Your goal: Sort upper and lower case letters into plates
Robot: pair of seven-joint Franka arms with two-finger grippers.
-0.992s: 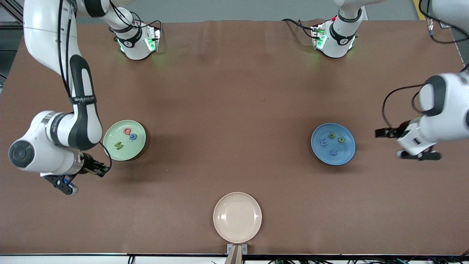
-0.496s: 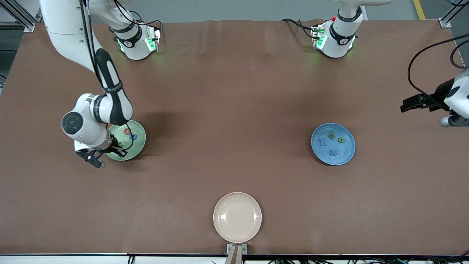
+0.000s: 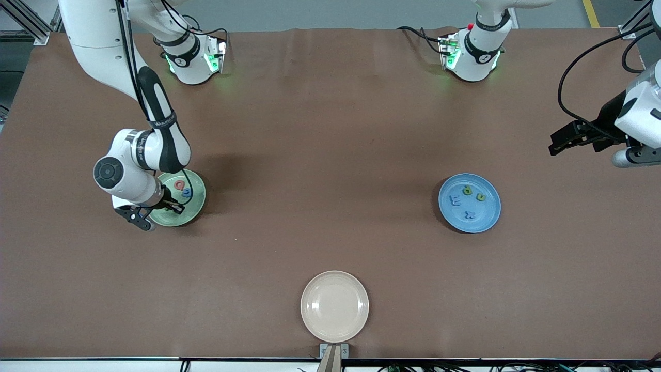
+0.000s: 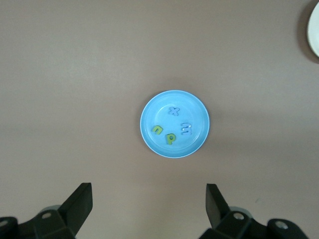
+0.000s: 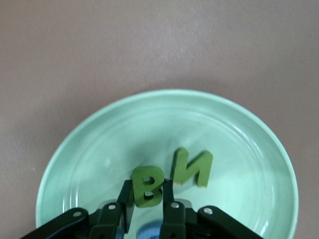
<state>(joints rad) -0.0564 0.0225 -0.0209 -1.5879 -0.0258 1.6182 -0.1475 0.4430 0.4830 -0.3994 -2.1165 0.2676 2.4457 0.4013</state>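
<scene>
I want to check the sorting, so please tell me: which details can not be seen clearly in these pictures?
- Front view: the right gripper and its arm cover part of the green plate, hiding the green B and green N.
- Front view: the letters in the blue plate are too small to read surely.
- Right wrist view: the gripper hides most of a blue letter.
- Left wrist view: the cream plate is cut by the edge.

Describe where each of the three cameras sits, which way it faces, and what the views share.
Front view: high across the table, facing both arm bases; shows the whole table.
Left wrist view: above the blue plate; open left gripper fingertips show.
Right wrist view: low over the green plate; right gripper releases a green B.
Shared: both plates also appear in the front view.
</scene>
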